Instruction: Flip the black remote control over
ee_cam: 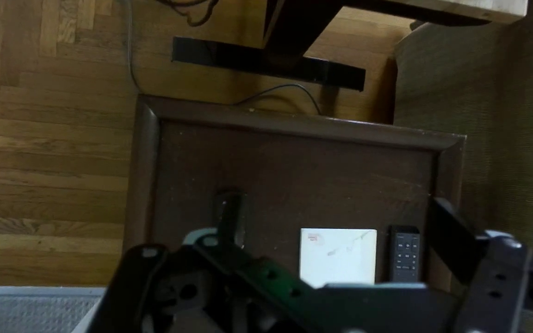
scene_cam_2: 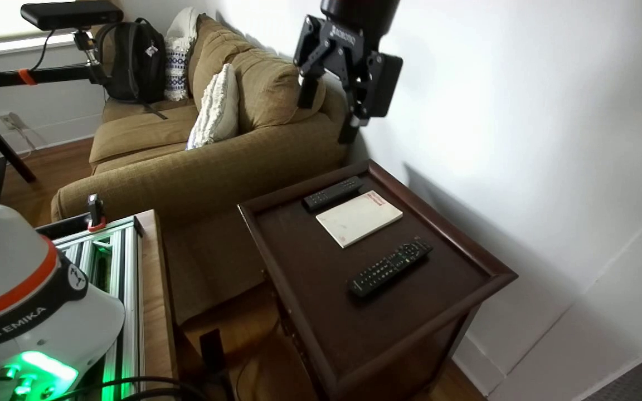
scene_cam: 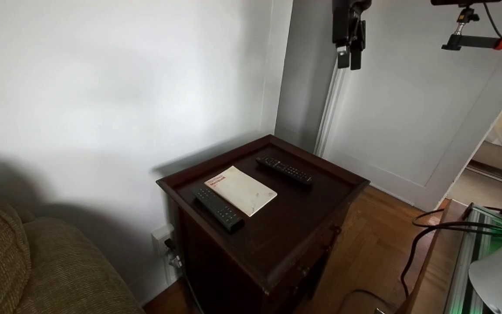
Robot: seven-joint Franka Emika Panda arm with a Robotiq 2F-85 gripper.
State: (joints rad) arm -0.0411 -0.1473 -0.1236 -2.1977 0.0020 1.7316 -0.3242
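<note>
A long, slim black remote control [scene_cam: 285, 171] with many buttons lies face up on the dark wooden table, apart from the other things. In an exterior view [scene_cam_2: 390, 269] its buttons show clearly; in the wrist view a finger hides most of it. A second, chunkier black remote [scene_cam: 218, 209] lies face up beside the white booklet [scene_cam: 240, 192]; it also shows in an exterior view [scene_cam_2: 332, 194] and in the wrist view [ee_cam: 405, 254]. My gripper [scene_cam_2: 327, 113] is open and empty, high above the table. Its fingers stand wide apart in the wrist view [ee_cam: 336, 203].
The table has a raised rim [scene_cam_2: 441, 217] all round. A white wall [scene_cam: 124, 96] stands close behind it. A brown sofa [scene_cam_2: 198, 156] is beside the table. The robot base [scene_cam_2: 31, 301] and black cables [scene_cam: 447, 226] are on the opposite side.
</note>
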